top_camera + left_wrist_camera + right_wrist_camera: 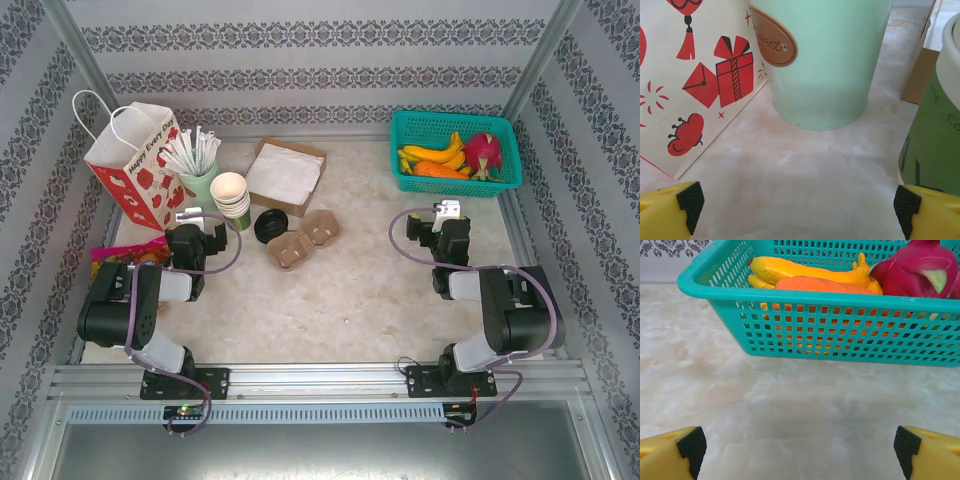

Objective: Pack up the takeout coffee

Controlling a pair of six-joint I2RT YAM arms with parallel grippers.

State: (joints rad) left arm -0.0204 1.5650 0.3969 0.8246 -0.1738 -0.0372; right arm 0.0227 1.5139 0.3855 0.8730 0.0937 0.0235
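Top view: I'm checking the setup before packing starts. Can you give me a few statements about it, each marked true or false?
1. The coffee stands outside the bag. True.
2. The left end effector is shut on the coffee. False: it is open and holds nothing.
3. The basket holds bananas and a dragon fruit. True.
4. The straws stand in the basket. False: they stand in a pale green cup beside the bag.

Teal basket point(850, 335), red-printed white bag point(135, 165), mint cup point(825, 65)
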